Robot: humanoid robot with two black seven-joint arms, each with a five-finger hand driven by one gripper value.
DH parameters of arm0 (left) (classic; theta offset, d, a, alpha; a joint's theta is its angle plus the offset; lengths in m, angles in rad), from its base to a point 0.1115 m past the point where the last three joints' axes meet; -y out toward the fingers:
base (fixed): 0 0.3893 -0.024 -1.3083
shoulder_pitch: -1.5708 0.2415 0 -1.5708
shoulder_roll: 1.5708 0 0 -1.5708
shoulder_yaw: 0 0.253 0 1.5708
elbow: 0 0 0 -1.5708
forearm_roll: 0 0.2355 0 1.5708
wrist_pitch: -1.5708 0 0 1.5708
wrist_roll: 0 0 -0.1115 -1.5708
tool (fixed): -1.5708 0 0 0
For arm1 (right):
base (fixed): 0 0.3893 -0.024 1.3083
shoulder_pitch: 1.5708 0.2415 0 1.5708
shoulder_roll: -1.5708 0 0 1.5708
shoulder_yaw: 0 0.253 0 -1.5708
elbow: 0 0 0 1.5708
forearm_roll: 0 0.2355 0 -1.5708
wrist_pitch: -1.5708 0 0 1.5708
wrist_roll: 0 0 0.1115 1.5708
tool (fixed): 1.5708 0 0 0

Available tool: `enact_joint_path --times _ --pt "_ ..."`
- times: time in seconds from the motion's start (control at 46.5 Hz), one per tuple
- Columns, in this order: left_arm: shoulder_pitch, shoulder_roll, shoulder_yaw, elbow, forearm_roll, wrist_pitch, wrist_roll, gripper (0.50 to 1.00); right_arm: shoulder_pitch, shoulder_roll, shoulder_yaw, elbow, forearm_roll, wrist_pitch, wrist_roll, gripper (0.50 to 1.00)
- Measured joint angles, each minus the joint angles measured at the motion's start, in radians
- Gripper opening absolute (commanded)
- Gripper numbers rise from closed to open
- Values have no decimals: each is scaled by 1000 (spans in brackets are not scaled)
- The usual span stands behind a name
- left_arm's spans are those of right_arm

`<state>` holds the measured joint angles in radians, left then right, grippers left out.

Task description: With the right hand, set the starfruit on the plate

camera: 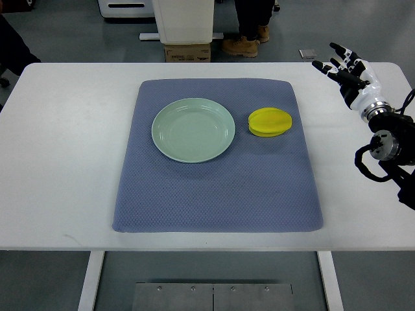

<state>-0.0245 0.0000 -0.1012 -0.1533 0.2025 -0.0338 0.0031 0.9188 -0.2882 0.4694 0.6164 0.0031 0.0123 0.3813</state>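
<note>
A yellow starfruit (270, 122) lies on the blue-grey mat (217, 194), just right of a pale green plate (193, 129) that holds nothing. My right hand (343, 66) hovers over the table's far right corner, well to the right of the starfruit and apart from it. Its black-tipped fingers are spread and hold nothing. The right arm (388, 146) comes in from the right edge. No left arm shows.
The mat lies on a white table (58, 162). Beyond the far edge stand a cardboard box (187, 52), a white machine base (185, 19) and a person's boots (245, 43). A small dark object (307, 54) sits on the floor near the far right corner.
</note>
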Motion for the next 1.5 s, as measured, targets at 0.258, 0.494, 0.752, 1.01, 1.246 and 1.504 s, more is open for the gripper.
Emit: enact_joint_path --times 0.258,0.494,0.752,1.01,1.246,1.504 --pt "0 0 0 0 0 0 0 1000 2 -2 0 -20 0 -6 4 1000" --pt "0 0 0 0 0 0 0 1000 6 1 1 -74 0 -17 4 1000" --pt "0 0 0 0 0 0 0 1000 -25 27 -4 -78 0 -14 -7 1000" --pt "0 0 0 0 0 0 0 1000 -31 32 0 -74 0 1 -6 1000" --pt "0 0 0 0 0 0 0 1000 -27 44 -1 -79 -1 -3 1 1000" --pt "0 0 0 0 0 0 0 1000 -28 55 -5 -69 -4 1 15 1000"
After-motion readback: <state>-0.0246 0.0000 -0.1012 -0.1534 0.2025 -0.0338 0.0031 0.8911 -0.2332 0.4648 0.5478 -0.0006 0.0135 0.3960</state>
